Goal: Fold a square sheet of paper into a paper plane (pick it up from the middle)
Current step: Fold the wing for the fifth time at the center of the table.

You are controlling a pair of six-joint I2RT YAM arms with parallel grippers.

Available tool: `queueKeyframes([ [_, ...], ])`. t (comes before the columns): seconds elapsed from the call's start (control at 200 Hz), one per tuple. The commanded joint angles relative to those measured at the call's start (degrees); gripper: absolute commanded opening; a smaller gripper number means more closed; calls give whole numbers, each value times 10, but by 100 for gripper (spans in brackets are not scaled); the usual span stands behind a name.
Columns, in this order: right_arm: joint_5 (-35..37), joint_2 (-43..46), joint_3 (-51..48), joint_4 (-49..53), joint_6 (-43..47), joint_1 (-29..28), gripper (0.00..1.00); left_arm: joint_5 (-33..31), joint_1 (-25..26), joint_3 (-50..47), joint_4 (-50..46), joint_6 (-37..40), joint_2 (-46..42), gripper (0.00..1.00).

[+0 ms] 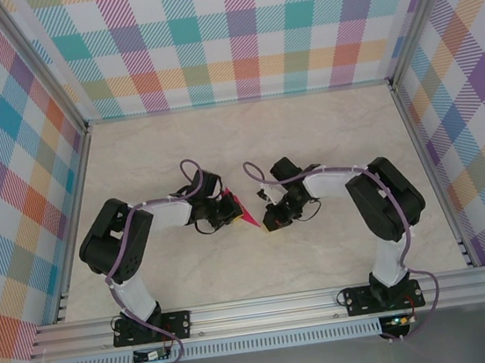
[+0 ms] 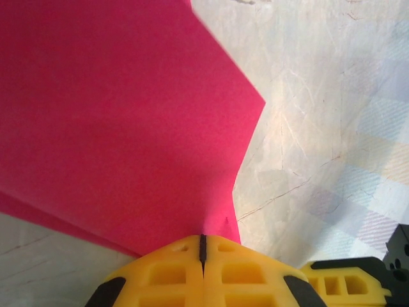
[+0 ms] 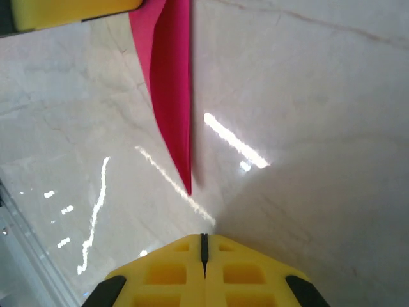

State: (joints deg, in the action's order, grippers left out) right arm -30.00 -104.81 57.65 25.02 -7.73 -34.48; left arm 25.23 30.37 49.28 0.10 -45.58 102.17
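The pink paper is thin and matte, folded into flat layers with crisp straight edges. It sits near the middle of the surface, between the two tools. In the left wrist view it spreads as a broad sheet with one angled corner jutting right, and a second layer shows along its lower left edge. In the right wrist view it narrows to a long sharp point with a crease along its length and a thin shadow beside the tip.

The left tool has its yellow fingers pressed together partway along the folded paper, which runs straight into the seam between them. From above, this tool meets the paper's left side. The right tool is closed tight with nothing between its moulded yellow fingers. The paper's point ends just short of it, with bare surface between them. From above, this tool stands just right of the tip.

The surface is pale, marble-patterned and glossy, with streaks of light across it. Checked fabric walls in pastel colours close it in at the back and both sides. A ribbed aluminium rail runs along the near edge. Open surface lies all around the paper, widest toward the back wall.
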Motion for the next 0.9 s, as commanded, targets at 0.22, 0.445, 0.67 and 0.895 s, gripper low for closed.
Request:
queueKeyframes([
  [0.22,-42,-14,69,-45,-42,-18,9,-52,5,-3,-47,6,23,0],
  [0.445,-31,-56,88,-46,-39,-20,8,-49,5,4,-52,10,20,0],
  [0.67,4,-75,83,-41,-36,-19,6,-52,5,8,-51,16,17,0],
  [0.895,17,-79,64,-41,-38,-18,6,-38,5,26,-42,45,1,3],
])
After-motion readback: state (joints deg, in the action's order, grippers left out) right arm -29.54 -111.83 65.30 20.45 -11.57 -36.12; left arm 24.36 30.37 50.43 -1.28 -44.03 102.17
